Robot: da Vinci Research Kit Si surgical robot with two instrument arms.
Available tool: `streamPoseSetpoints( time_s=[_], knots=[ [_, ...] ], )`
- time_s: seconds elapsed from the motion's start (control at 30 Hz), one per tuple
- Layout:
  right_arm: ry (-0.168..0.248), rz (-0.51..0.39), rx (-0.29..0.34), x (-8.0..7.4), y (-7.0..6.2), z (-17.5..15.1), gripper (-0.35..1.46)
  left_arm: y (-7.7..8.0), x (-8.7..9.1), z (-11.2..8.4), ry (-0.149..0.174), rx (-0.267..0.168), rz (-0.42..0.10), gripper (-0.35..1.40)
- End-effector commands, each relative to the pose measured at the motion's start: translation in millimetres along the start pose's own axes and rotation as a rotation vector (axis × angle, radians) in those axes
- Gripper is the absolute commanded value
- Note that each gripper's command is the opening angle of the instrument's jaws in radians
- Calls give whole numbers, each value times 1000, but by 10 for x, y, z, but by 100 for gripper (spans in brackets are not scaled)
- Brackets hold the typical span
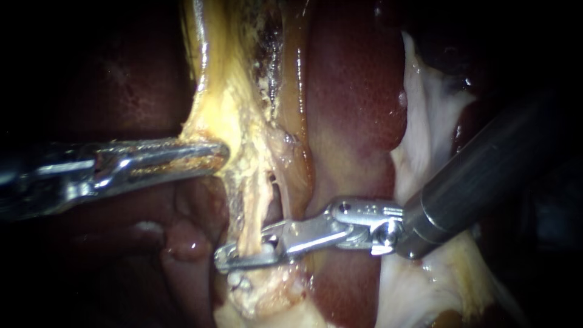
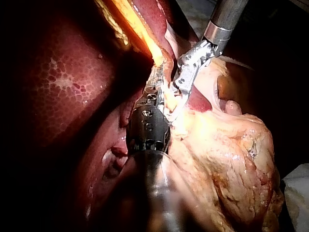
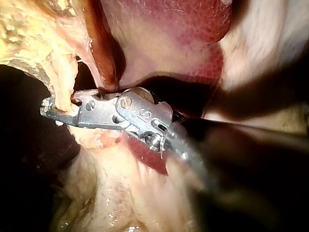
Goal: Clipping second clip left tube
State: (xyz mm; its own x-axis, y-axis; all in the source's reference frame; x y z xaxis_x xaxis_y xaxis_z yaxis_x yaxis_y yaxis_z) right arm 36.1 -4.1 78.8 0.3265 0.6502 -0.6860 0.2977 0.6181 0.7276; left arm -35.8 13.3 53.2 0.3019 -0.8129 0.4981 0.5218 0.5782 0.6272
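The tube (image 1: 248,209) is being shown as a thin, pale-yellow strand running down beside the liver (image 1: 355,97). Low down it is being straddled by the right instrument (image 1: 243,246), whose jaws are being held narrowly apart with the tube lying in the gap. Whether a clip is being carried between them cannot be told. Higher up, the yellow fat (image 1: 226,109) is being pinched by the left instrument (image 1: 214,155), with its jaws closed on the fat's edge, so the strand is being held taut. The tube is being judged soft, wet, slippery and easily torn. It is best being taken squarely across its bare stretch, clear of the ragged fat, and squeezed without any sideways pull.
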Motion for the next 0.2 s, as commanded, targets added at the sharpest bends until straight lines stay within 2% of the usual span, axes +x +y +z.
streamPoseSetpoints(
  time_s=[0.03,0.2],
  knots=[
    [0,0,0,0,0,0,-35,0,0,0,0,0,0,-35],
    [-1,-1,3,-1,0,-2,-35,1,0,1,0,0,0,-35]
  ],
)
